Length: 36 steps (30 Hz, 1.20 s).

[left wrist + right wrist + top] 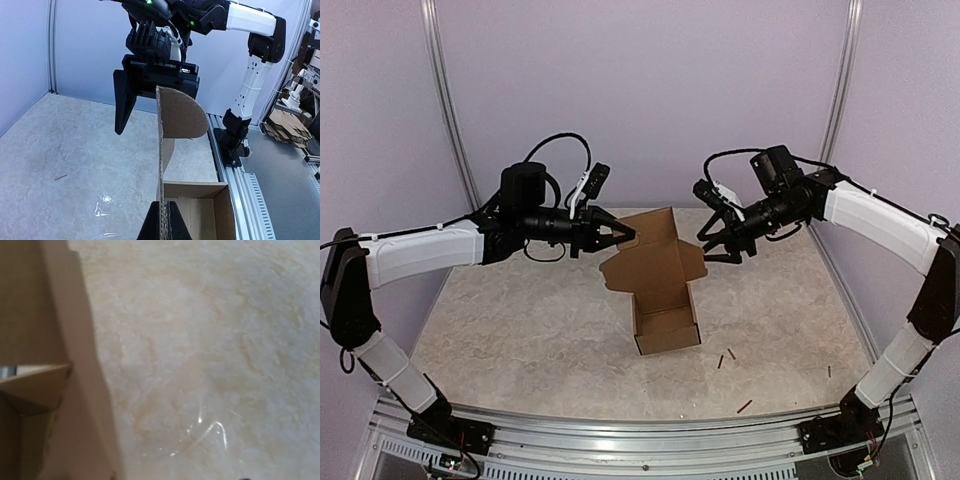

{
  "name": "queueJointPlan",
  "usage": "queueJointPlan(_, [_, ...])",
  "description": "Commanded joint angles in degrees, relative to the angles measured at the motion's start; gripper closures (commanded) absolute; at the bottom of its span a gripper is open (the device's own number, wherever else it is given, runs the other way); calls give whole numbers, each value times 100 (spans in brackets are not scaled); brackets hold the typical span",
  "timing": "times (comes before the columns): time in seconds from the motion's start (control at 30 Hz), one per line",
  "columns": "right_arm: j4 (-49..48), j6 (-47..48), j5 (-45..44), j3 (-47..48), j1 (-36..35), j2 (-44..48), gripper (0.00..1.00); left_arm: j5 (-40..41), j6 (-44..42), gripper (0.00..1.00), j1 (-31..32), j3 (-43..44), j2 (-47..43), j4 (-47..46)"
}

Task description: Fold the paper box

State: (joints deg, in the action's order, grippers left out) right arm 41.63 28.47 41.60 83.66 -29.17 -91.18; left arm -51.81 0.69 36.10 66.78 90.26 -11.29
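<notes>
The brown paper box (pixel 665 322) stands in the middle of the table with its lid (pixel 650 242) raised upright behind the open tray. My left gripper (pixel 628 237) is shut on the lid's left edge; in the left wrist view its fingertips (pixel 156 226) pinch the cardboard edge above the open tray (pixel 200 212). My right gripper (pixel 713 247) stands open just right of the lid's rounded side flap (pixel 694 262). One of its fingers (pixel 122 106) shows beyond that flap (pixel 182 115). The right wrist view holds only cardboard (pixel 30 315) and table; its own fingers are out of frame.
Small dark sticks (pixel 730 354) lie on the marble table right of the box, with another (pixel 744 406) near the front rail (pixel 640 430). Purple walls close in the back and sides. Flat cardboard (pixel 287 122) is stacked outside the cell.
</notes>
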Motion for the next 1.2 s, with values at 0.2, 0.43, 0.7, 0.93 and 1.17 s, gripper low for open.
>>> queueJointPlan(0.2, [-49, -103, 545, 95, -322, -188, 32, 424, 344, 100, 53, 134, 53, -382])
queueJointPlan(0.43, [-155, -377, 897, 206, -392, -470, 32, -145, 568, 100, 133, 186, 120, -628])
queueJointPlan(0.7, [-346, -579, 1419, 290, -388, -832, 37, -940, 806, 100, 126, 317, 249, -679])
queueJointPlan(0.93, [-322, -522, 2147, 349, -424, -1105, 53, -1378, 1429, 100, 68, 372, 385, -1222])
queueJointPlan(1.17, [-656, -675, 2115, 113, -529, -775, 83, -1597, 2243, 100, -94, 382, 588, -1825])
